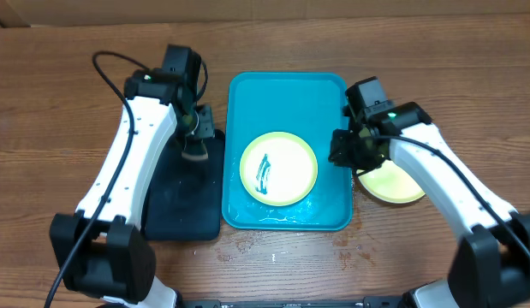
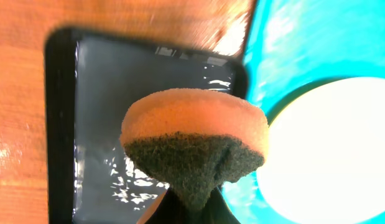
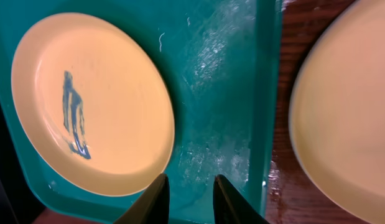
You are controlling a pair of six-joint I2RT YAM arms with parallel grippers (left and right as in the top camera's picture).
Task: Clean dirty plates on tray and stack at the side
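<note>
Overhead: smeared plate [image 1: 290, 167] sits near-centre in tray [image 1: 324, 94], bare floor on the far side. Second plate [image 1: 395, 186] on table [image 1: 59, 77], just right of the rim. Left gripper [image 1: 196, 137] clamps sponge [image 1: 196, 155] over black tray [image 1: 183, 205]. Right gripper [image 3: 190, 180] fingers slightly apart, empty, at the tray's right edge.

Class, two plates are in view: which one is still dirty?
The plate lying in the turquoise tray: a dark blue-green smear marks its centre. The other plate, on the table beside the tray, shows no smear where visible.
</note>
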